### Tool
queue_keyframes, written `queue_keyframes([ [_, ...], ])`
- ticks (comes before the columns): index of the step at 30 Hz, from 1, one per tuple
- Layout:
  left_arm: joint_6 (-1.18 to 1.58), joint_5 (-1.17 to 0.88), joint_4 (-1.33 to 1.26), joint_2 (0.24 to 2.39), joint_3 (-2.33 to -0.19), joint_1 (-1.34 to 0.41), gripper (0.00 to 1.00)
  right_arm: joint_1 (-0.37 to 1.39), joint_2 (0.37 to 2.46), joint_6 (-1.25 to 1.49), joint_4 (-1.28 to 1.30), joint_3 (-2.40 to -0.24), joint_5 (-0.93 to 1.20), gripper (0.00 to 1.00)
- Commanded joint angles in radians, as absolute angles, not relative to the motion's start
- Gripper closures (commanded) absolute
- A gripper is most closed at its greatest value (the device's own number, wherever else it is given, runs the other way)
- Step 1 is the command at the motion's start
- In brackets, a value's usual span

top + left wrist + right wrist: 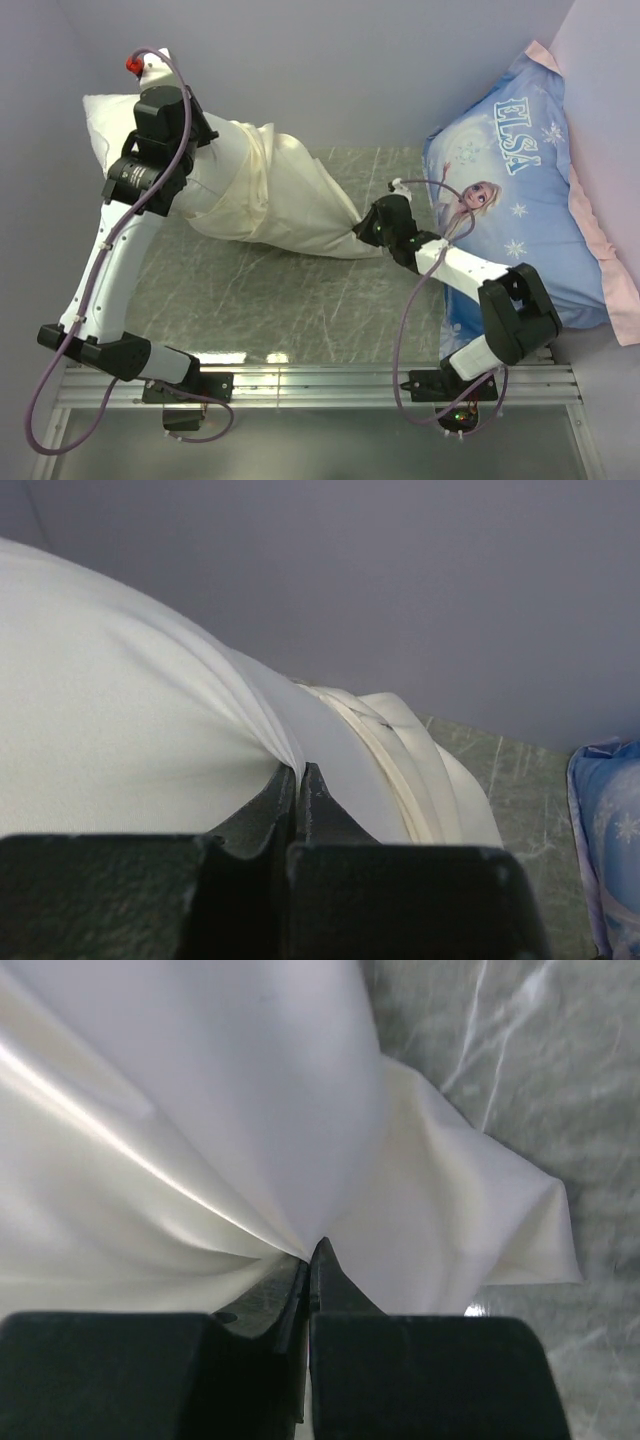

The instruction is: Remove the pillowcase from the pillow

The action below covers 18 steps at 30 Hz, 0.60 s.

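Pillowcase [295, 200]: cream, thin, drawn long and tapering between the two end effectors, held slantwise above the grey-green desk [300, 310]. Covers only part of the pillow [105, 120]; leaves its bare white end sticking out behind the left end effector [298, 775], on the side away from the right one. Left end effector: jaws pressed together on a fold of the white pillow fabric, creases fanning out from the pinch; bunched cream rim of the sack just ahead of its tips, wrapped round the pillow's body. Right end effector [308, 1252]: jaws likewise clamped, pinching the narrow closed end of the cream fabric. Gathers that fabric to a point at the tips, with smooth folds spreading out ahead of them and one loose corner sticking out to the right of the tips in the wrist view. Between the two pinches: cream fabric stretched in one long cone, widest just ahead of the left end effector, narrowest at the right one, lower edge clear of the desk. Behind the right end effector and well apart from the cream fabric: blue Elsa-print pillow [520, 180] with a pink edge.
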State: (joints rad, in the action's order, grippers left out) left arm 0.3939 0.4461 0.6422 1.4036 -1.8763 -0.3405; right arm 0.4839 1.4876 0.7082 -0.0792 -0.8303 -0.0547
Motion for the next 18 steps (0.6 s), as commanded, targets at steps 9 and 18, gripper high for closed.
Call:
queue_keyframes([
  [9, 0.376, 0.525, 0.436, 1.213, -1.922, -0.236, 1.00, 0.243, 1.651, 0.673, 0.101, -1.017, -0.110, 1.00],
  [18, 0.455, 0.394, 0.448, 1.126, -1.761, -0.091, 1.00, 0.133, 1.697, 0.652, 0.169, -1.184, -0.045, 1.00],
])
